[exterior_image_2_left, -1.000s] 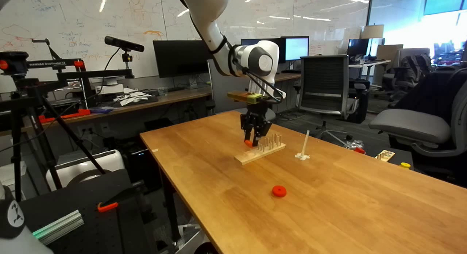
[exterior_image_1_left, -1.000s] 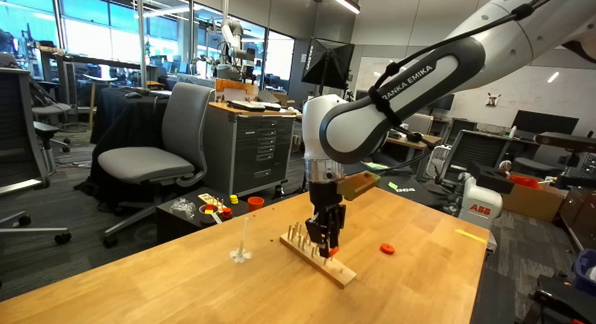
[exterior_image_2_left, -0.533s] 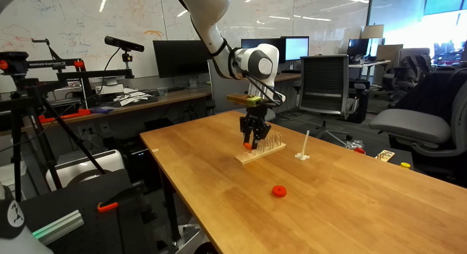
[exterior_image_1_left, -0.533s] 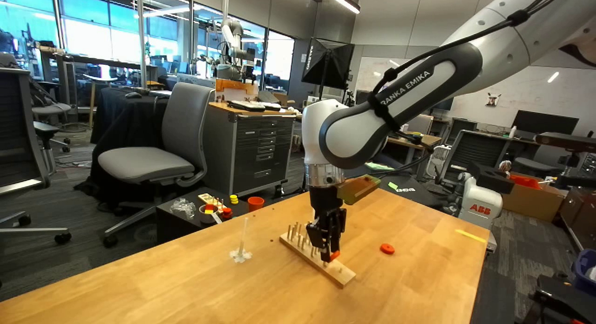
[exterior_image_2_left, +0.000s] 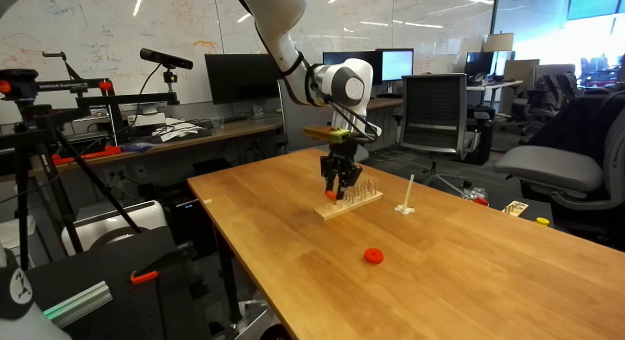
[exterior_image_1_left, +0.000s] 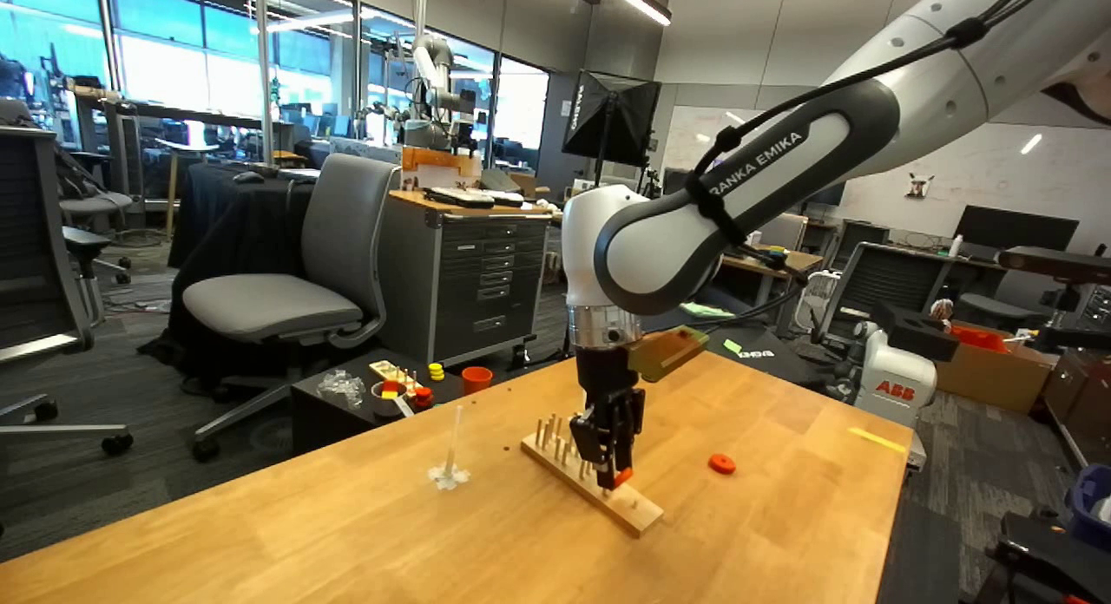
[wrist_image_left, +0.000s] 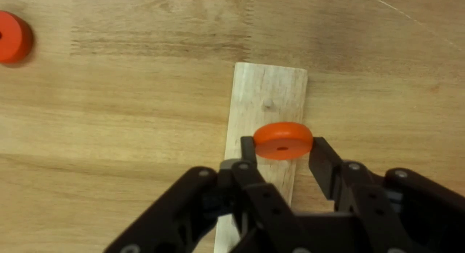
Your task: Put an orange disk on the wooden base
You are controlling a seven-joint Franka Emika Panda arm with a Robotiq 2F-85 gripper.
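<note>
An orange disk (wrist_image_left: 283, 141) with a central hole is held between my gripper's fingertips, tilted rather than flat. My gripper (exterior_image_1_left: 614, 480) is shut on it, just above the wooden base (exterior_image_1_left: 638, 515), near its short-peg end. In the wrist view a short peg (wrist_image_left: 267, 102) shows just beyond the disk. Whether the disk touches a peg below cannot be told. The pegs on the base rise toward its far end. In both exterior views a second orange-red disk lies flat on the table (exterior_image_1_left: 721, 463) (exterior_image_2_left: 373, 256); it also shows at the wrist view's upper left (wrist_image_left: 12, 36).
A thin upright stick (exterior_image_1_left: 452, 448) on a whitish foot stands on the table beside the base, on the side away from the loose disk. A black side table (exterior_image_1_left: 321, 422) with cups and another peg board stands beyond the table edge. Yellow tape (exterior_image_1_left: 877, 439) marks the table.
My gripper has come down slightly with the disk, closer to the base, between one second and half a second ago. Since then almost nothing has moved. The loose disk and base are unchanged.
</note>
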